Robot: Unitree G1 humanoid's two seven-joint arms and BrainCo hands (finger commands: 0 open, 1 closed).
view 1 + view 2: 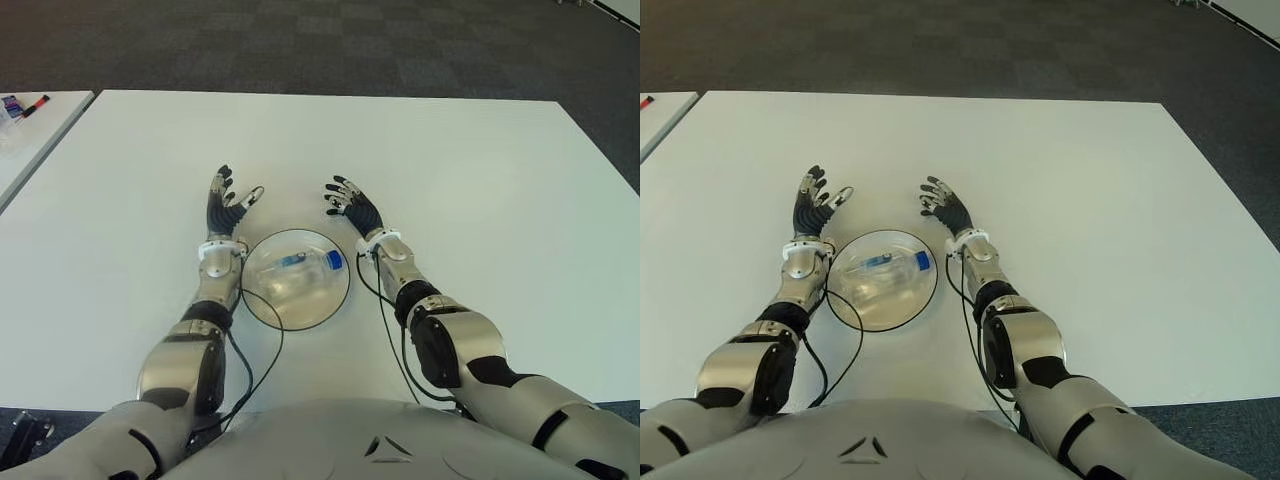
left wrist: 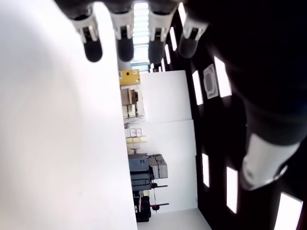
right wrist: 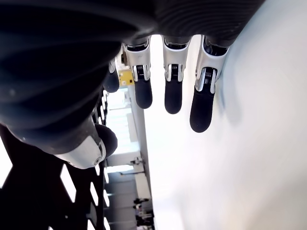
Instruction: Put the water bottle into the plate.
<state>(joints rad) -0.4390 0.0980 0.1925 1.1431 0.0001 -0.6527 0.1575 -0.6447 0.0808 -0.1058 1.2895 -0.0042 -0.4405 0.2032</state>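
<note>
The water bottle (image 1: pixel 300 266) lies on its side inside the plate (image 1: pixel 262 301), between the left robot hand (image 1: pixel 228 207) and the right robot hand (image 1: pixel 352 207). Both are spread wide, empty, over the white counter (image 1: pixel 480 180). The placing looks finished; only pulling the arms back seems left.

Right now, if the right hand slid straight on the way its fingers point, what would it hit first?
Nothing, as far as I can tell: the open right hand points across bare white table, away from the clear glass plate.
</note>
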